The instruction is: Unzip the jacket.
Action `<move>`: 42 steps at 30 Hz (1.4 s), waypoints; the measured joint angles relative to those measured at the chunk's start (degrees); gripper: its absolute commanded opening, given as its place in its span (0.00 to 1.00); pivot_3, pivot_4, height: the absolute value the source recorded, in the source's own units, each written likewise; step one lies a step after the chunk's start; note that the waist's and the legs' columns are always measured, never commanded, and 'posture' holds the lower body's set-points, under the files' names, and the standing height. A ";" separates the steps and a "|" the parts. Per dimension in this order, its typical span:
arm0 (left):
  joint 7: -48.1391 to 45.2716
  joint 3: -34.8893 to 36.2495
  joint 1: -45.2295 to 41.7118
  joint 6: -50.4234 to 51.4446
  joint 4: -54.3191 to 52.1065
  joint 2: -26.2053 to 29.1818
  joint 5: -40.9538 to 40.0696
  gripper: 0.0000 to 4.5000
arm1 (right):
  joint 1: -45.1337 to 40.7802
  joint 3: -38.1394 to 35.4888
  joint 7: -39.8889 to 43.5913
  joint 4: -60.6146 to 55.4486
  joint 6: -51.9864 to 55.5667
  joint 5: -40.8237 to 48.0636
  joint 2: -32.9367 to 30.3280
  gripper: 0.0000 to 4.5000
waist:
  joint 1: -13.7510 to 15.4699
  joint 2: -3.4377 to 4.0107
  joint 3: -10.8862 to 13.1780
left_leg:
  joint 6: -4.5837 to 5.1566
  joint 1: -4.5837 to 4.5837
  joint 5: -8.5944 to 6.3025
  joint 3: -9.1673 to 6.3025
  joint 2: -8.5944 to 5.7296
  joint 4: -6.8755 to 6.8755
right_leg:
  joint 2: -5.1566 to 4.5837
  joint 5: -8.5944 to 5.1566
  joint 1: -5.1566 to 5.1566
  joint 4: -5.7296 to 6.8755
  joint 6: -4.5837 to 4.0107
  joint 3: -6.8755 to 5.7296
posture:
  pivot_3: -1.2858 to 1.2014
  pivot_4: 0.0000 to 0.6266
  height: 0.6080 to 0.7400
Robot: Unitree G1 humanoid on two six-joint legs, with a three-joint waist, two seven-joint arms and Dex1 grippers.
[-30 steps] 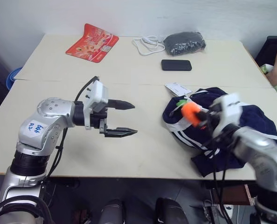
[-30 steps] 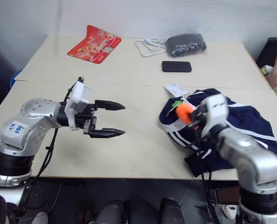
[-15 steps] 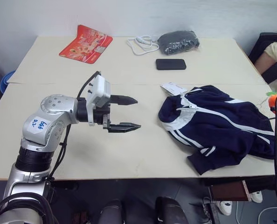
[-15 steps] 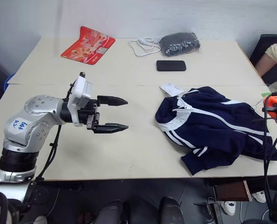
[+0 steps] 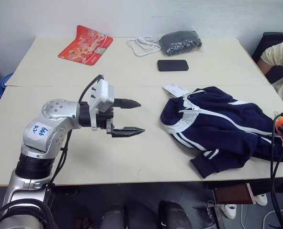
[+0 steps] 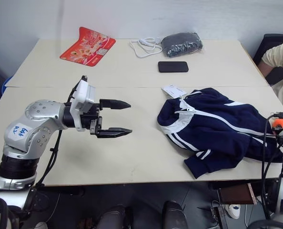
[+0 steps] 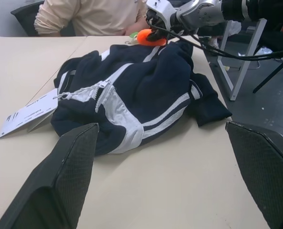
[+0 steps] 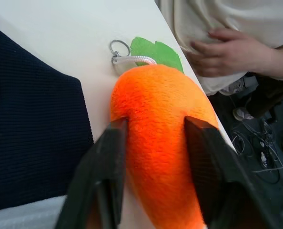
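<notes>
person (image 5: 280,59) cut off at right edge, card (image 5: 176,90) print too small to read

Landmark: the jacket (image 6: 217,132), navy with white stripes and zipper line, lying crumpled on the near right part of the table (image 6: 146,157); a white card (image 6: 173,90) just beyond its collar; a black phone (image 6: 173,67) farther back; a dark grey speckled bundle (image 6: 181,44) and white cable (image 6: 144,46) beyond that; a red packet (image 6: 87,44) far back-left; left gripper (image 6: 121,117) well left of the jacket, fingers spread, holding nothing; an orange object (image 6: 278,122) at the jacket's right edge.

Head stereo above; wrist views close.
</notes>
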 measured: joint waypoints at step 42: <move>35.18 -33.78 -38.54 -79.16 86.21 -35.97 67.18 0.73 | 50.63 -31.29 44.52 -104.10 41.93 35.41 -8.70 0.78 | 4.58 0.12 0.14 | 0.36 -0.29 -0.19 -0.61 -0.16 0.39 | -0.10 0.18 0.02 -0.26 0.14 -0.12 | 0.52 0.24 1.00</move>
